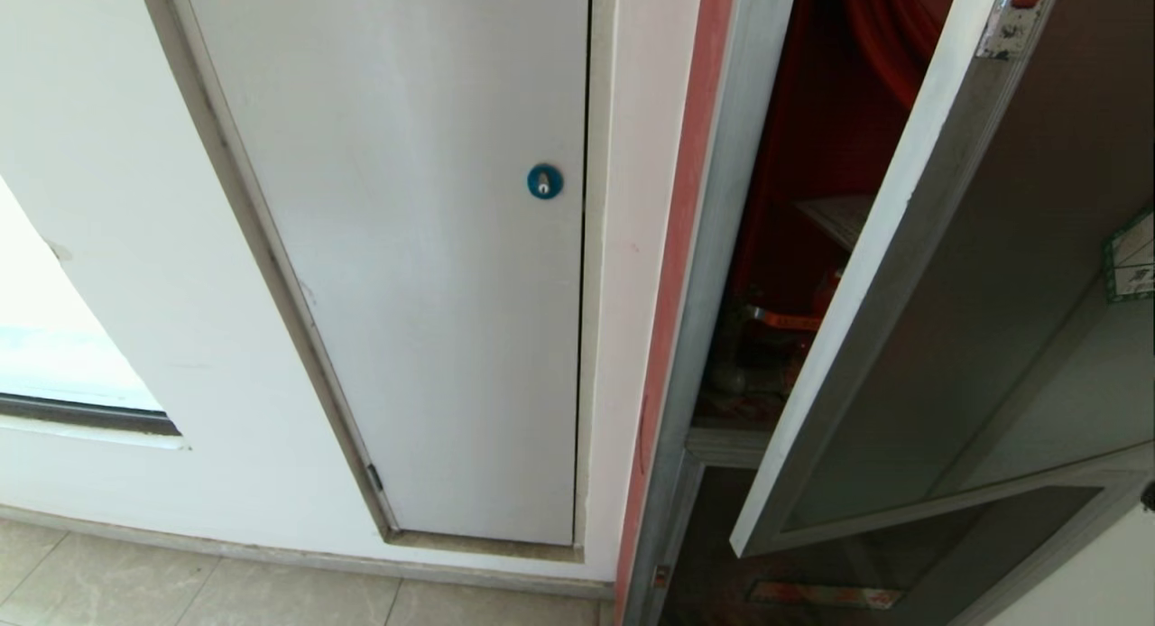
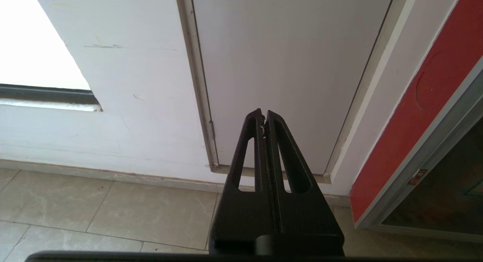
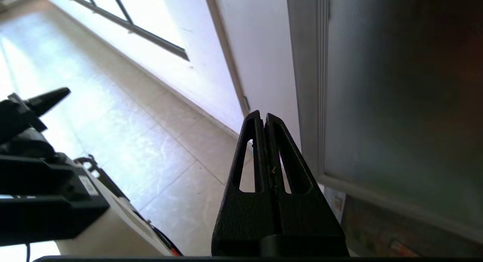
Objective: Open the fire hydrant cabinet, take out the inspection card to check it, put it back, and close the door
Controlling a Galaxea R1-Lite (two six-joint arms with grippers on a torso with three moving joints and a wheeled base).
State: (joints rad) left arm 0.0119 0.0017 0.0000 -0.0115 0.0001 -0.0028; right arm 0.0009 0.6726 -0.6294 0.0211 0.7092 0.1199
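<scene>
1. Here, the right gripper [image 3: 264, 118], a pair of black slotted tapered fingers, is pressed together at the tips and holds nothing; it hangs in the air just beside the lower corner of the door [image 3: 400, 114], the silver-framed panel of dark tinted glass, without touching it.
2. The left gripper [image 2: 263, 115], of the same black build, is likewise pressed together and empty, pointing at the foot of the plain white panel door [image 2: 286, 65] above the pale tiled floor [image 2: 94, 209]. From the right wrist view the left arm [image 3: 34, 141] shows low beside the robot's white body.
3. The fire hydrant cabinet [image 1: 713, 274], tall, silver-framed with red edging and a red interior, stands to the right of the white panel door [image 1: 424, 274]. Its upper door [image 1: 956, 337] is swung outward, leaving the opening uncovered.
4. Inside the opening a pale sheet with a printed grid [image 1: 839, 218], apparently the inspection card, lies in the red interior; its details cannot be made out.
5. Count: two grippers, one open glass door, one smaller lower glass panel [image 1: 866, 563], one white panel door with one round blue lock [image 1: 544, 181], one green-bordered sticker [image 1: 1132, 265] at the edge of the glass, and one window [image 1: 54, 337] at the far left.
</scene>
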